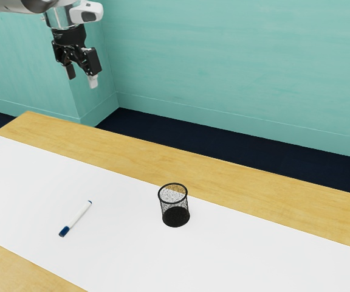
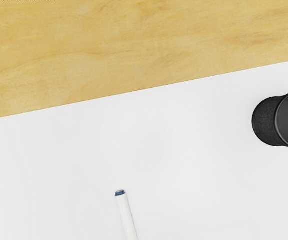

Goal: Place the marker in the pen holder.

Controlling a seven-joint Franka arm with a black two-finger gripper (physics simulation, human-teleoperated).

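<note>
Pale wooden table w/ long white sheet is nearest the exterior cam. On the sheet, black round mesh pen holder stands upright nr centre; white marker w/ dark blue cap lies flat at its 9 o'clock, well apart, capped end pointing approx 7. Black two-finger gripper is up at 11 o'clock from holder, fingers apart.

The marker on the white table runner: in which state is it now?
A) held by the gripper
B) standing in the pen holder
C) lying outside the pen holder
C: the marker lies flat on the white runner, with a gap between it and the pen holder.
</note>
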